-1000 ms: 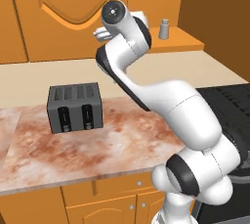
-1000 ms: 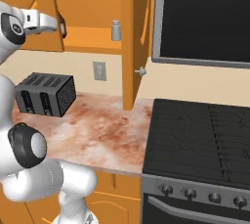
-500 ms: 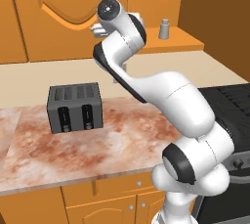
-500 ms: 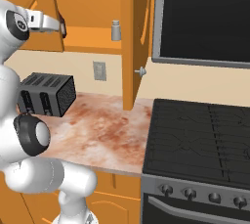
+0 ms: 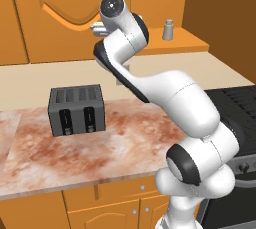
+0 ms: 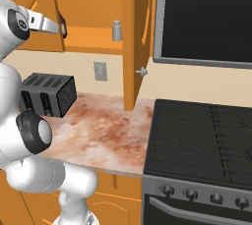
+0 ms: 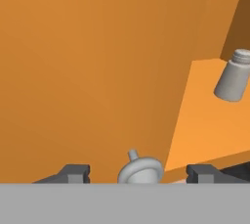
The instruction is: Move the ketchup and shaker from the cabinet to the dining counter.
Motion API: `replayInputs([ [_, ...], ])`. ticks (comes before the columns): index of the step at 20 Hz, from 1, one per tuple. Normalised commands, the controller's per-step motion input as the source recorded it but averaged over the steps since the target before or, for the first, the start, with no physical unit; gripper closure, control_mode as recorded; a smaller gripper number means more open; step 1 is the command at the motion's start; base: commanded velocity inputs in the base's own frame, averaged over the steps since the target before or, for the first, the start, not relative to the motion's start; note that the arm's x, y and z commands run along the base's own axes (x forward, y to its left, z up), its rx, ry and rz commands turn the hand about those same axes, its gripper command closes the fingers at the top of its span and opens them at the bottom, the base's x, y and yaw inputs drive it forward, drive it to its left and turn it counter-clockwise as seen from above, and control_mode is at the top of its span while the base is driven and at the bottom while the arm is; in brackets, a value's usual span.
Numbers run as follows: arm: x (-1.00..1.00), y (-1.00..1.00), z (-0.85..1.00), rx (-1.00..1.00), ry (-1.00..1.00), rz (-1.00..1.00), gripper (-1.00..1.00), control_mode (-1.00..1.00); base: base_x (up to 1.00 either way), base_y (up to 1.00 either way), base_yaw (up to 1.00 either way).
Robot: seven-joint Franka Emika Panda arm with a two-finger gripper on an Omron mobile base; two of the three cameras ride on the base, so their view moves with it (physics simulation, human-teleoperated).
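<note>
Hand view: gripper (image 7: 138, 173) fingers spread apart, empty, silver door knob (image 7: 140, 169) between tips; shaker (image 7: 233, 76) farther in on cabinet shelf (image 7: 210, 120), past door edge. Right base view: shaker (image 6: 116, 30) upright on shelf, open cabinet (image 6: 129, 42) door edge-on just right of it, gripper (image 6: 62, 25) left of shaker, apart. Left base view: arm hides gripper; shaker (image 5: 167, 30) stands right of arm. Toaster (image 5: 76, 109) on marble worktop (image 5: 100, 145) below cabinet; stove (image 6: 202, 145) right of worktop.
</note>
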Motion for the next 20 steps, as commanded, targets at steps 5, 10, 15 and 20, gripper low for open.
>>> replayInputs([
  [5,0.22,0.00,-0.14,0.04,-0.06,0.00,1.00,-1.00,0.00,0.00,0.00],
  [10,0.13,0.00,-0.13,0.00,-0.11,0.00,1.00,-1.00,0.00,0.00,0.00],
  [15,0.16,0.00,-0.05,0.00,-0.07,0.00,1.00,-1.00,0.00,0.00,0.00],
  [20,-0.12,0.00,0.00,0.06,-0.04,0.05,1.00,-1.00,0.00,0.00,0.00],
])
